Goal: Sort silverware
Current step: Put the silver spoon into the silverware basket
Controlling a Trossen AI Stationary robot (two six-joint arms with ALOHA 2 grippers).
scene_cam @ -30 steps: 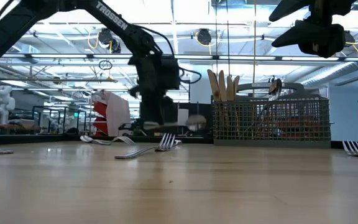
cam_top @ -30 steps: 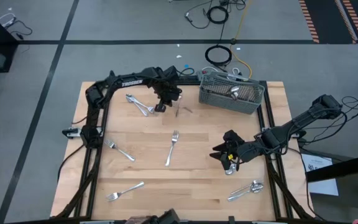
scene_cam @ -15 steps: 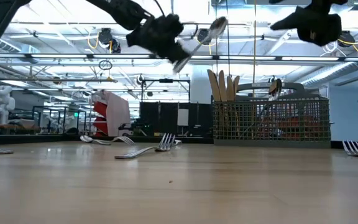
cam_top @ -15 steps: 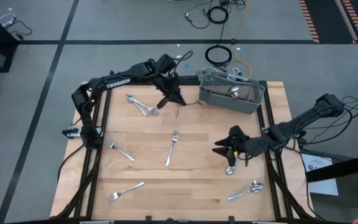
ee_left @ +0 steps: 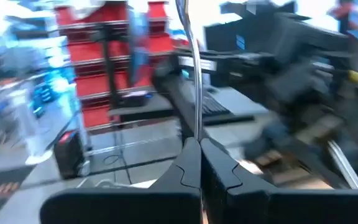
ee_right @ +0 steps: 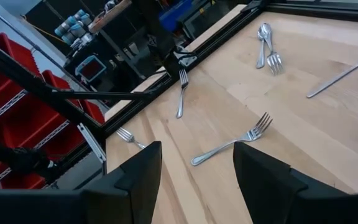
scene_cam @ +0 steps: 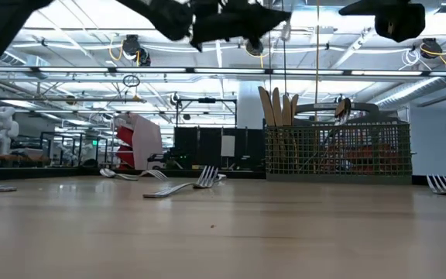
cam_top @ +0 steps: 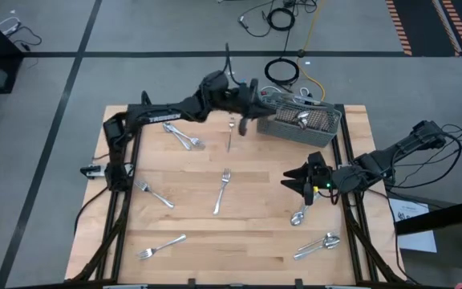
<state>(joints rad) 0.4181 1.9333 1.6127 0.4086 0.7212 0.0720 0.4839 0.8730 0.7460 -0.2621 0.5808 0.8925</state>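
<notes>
My left gripper (cam_top: 245, 120) hangs high over the table's far side, just left of the grey mesh caddy (cam_top: 299, 120), and is shut on a slim piece of silverware (ee_left: 194, 74). A slim silver piece (cam_top: 229, 135) shows beside it from above; whether it is the held one I cannot tell. My right gripper (cam_top: 295, 183) hovers open over the right half, with nothing between its fingers (ee_right: 197, 168). Loose forks (cam_top: 221, 191) (cam_top: 155, 193) (cam_top: 163, 245) lie flat on the wood. Two pieces lie crossed at the far left (cam_top: 181, 136). My left gripper pinches the piece's thin shaft (ee_left: 197, 127) between its two fingers, which point level. In the wrist view the shaft runs on beyond the fingertips and curves toward its far end. A shiny bit (scene_cam: 285, 29) shows at the fingertips in the low view. The piece is lifted clear of the table; which end is gripped is hidden.
The caddy (scene_cam: 335, 151) stands at the far right and holds wooden utensils (scene_cam: 276, 105) and a silver piece (scene_cam: 344, 108). A spoon (cam_top: 298, 215) lies below my right gripper, and more pieces (cam_top: 318, 245) lie near the front right corner. Black frame rails (cam_top: 123, 201) run along both table sides.
My left gripper has risen from just right of the far-left pile with the piece. It has swung toward the table's right edge, up to the caddy, and tipped from pointing down to level. My right gripper has risen a little and drawn back toward the right edge, still open.
</notes>
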